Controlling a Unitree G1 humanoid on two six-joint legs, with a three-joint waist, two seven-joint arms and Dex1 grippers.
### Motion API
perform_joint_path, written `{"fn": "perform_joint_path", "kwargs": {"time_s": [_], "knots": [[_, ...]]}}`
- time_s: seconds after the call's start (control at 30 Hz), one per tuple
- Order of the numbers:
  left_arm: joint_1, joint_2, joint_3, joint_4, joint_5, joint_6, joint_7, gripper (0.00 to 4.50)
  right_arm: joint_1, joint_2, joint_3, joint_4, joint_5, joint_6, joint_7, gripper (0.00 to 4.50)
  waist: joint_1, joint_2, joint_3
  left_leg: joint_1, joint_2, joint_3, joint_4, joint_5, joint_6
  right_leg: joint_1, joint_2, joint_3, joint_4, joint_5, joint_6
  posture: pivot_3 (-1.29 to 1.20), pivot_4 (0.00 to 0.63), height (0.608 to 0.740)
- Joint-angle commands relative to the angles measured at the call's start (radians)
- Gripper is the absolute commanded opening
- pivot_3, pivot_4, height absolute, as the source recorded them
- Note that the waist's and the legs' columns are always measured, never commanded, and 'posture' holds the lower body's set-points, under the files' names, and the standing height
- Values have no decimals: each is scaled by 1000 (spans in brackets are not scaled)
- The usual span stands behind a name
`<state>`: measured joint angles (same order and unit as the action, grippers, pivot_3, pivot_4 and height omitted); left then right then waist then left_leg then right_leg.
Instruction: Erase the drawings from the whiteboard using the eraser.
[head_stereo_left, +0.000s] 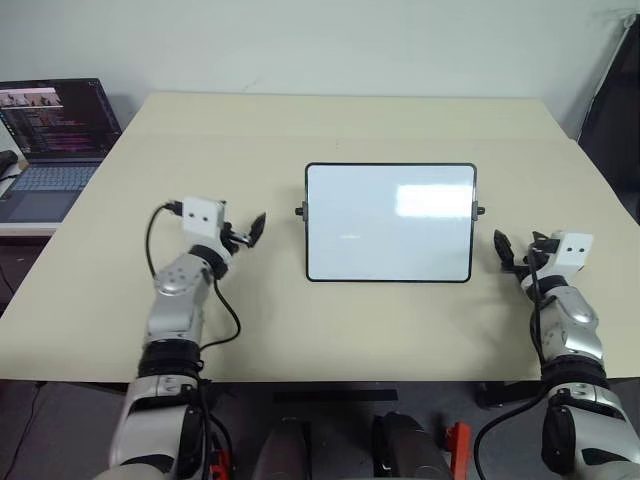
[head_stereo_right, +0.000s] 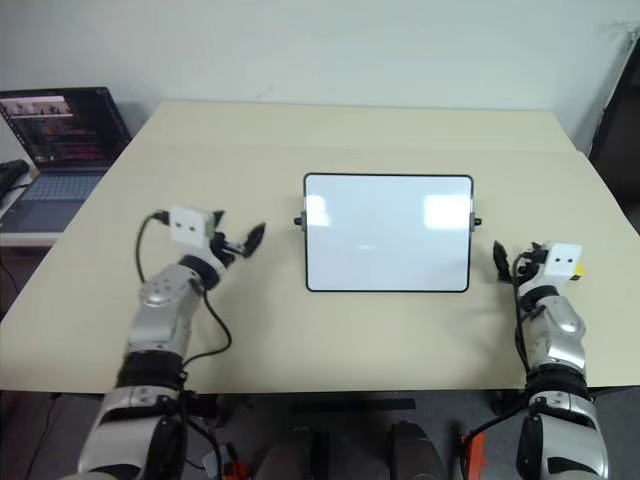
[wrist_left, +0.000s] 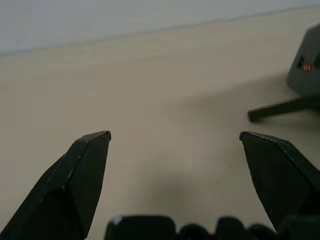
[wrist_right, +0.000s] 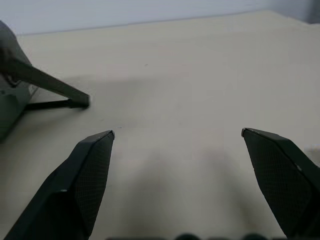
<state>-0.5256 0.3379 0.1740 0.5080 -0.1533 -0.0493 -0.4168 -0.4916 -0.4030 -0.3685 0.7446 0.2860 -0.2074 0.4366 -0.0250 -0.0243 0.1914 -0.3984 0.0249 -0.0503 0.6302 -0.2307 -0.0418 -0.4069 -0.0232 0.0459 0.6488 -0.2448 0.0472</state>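
Both claws, left gripper (head_stereo_left: 243, 232) and right gripper (head_stereo_left: 514, 252), gape wide and empty for you; your glossy, black-framed, round-cornered whiteboard (head_stereo_left: 390, 222) stands propped between them, long axis left-right.

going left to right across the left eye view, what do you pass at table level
laptop → left end effector, open → whiteboard, propped up on the table → right end effector, open
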Motion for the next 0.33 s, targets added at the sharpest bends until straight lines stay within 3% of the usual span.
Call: {"fn": "perform_joint_path", "kwargs": {"time_s": [0.03,0.33], "knots": [[-29,-15,4,49,7,-108,18,4500,3,26,8,-27,-19,-68,-43,4460,-2,0,0,0,0,0,0,0,0,0,0,0,0,0,0,0,150,740],[2,-87,-13,175,37,-222,106,4500,31,66,12,-37,-23,-89,-89,4460,-7,0,-1,1,0,0,0,0,0,0,1,1,1,0,0,0,150,740]]}}
